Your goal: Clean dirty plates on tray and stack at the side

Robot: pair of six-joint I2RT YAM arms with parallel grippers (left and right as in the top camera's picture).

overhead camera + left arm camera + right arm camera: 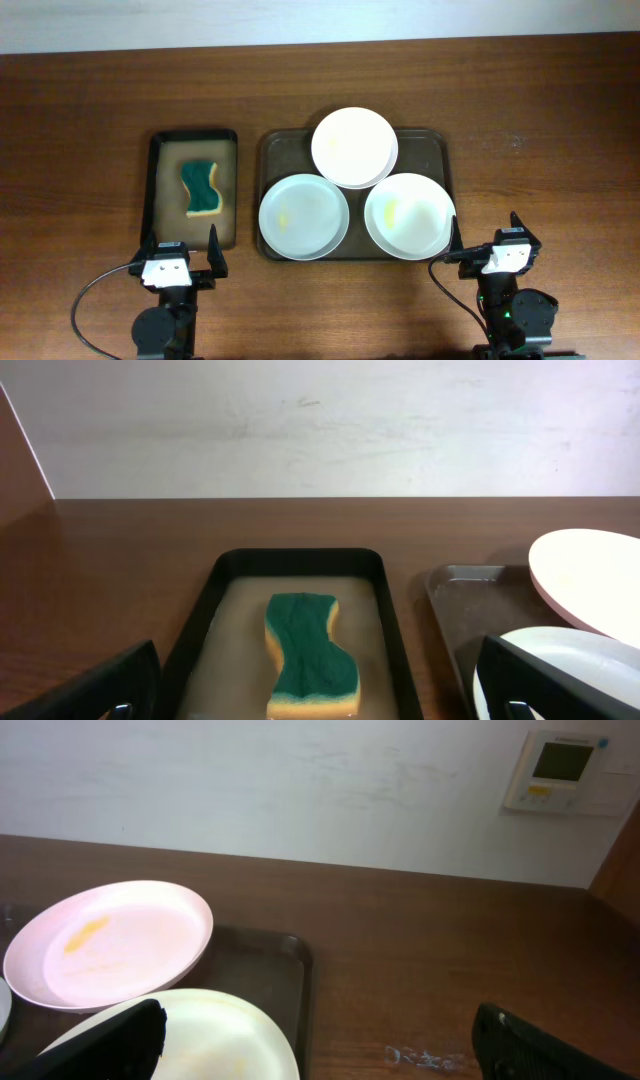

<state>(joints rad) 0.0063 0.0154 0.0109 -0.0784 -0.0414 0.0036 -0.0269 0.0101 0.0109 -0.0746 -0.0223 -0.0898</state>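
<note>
Left gripper: jaws spread as wide as they go, nothing between them. Dead ahead of its fingers lies a green-topped yellow sponge, flat in the narrow black tray, long axis running straight away from the fingertips and waisted at mid-length. This arm is clearly the nearer one to it, and the only thing between is the tray's near rim, to be cleared from above. Ahead and to the right of these fingers sits the large tray with all three plates on it. Near-left plate has a faint yellow smear. Far plate overlaps the far rims of both near plates, so it probably wants lifting first. Near-right plate has a yellow smear and overhangs the tray's right rim slightly. Right gripper: likewise fully open and empty, with the near-right plate just ahead and left of its fingers, so this is the closer arm for the plates. Bare table lies ahead and right of it, likely the stacking side.
</note>
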